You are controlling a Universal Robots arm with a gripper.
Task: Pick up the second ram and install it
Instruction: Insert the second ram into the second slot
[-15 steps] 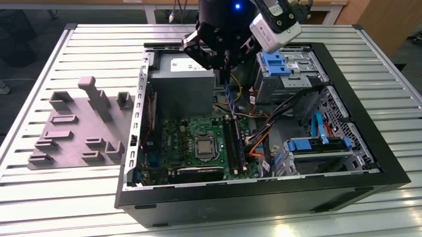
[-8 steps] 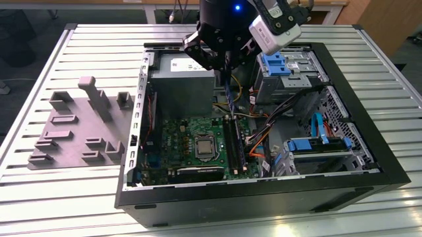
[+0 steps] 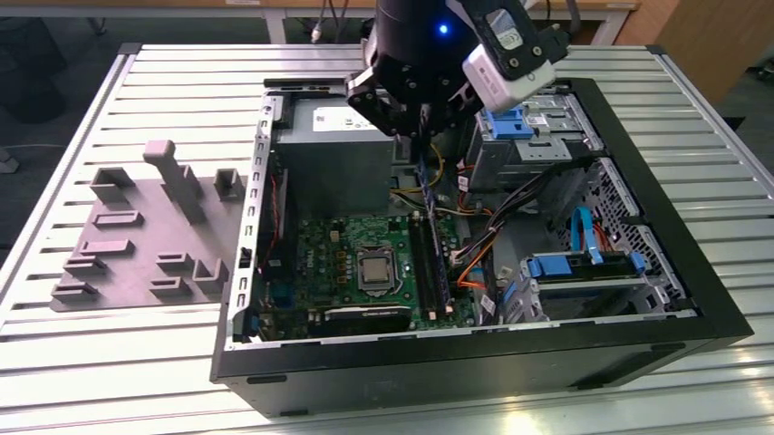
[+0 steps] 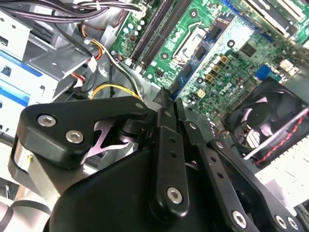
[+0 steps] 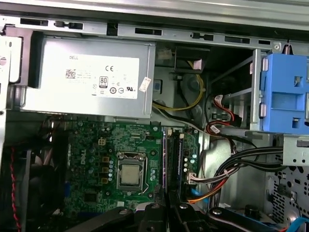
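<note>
The gripper (image 3: 411, 127) hangs inside the open computer case (image 3: 484, 362), above the motherboard (image 3: 326, 254) and over the edge of it nearest the power supply (image 3: 333, 145). Its fingers (image 4: 164, 121) are clenched on the second ram (image 3: 420, 172), which hangs down from them toward the motherboard without touching it.

In the second wrist view the gripper (image 4: 166, 96) pinches the ram (image 4: 186, 72) by its top edge. The dark blue board runs away from the fingertips toward the motherboard (image 4: 231, 63), crossing in front of the CPU socket (image 4: 193, 38). A black fan (image 4: 265, 121) sits at the motherboard's side, with a red and black wire lying across it.

In the first wrist view the gripper (image 5: 169, 208) lines up with the long black memory slots (image 5: 166, 154), which run side by side along the motherboard (image 5: 96, 150), just beside the CPU socket (image 5: 131, 174). I cannot tell whether any slot already carries a stick. The power supply (image 5: 87, 77) borders the motherboard on 1 side. A bright blue drive bracket (image 5: 285, 92) stands well apart from the motherboard, past a bundle of black, orange and yellow cables (image 5: 231, 164).

Outside the case, well apart from the motherboard, a grey moulded fixture (image 3: 133, 236) lies on the slatted metal table (image 3: 121, 362).
</note>
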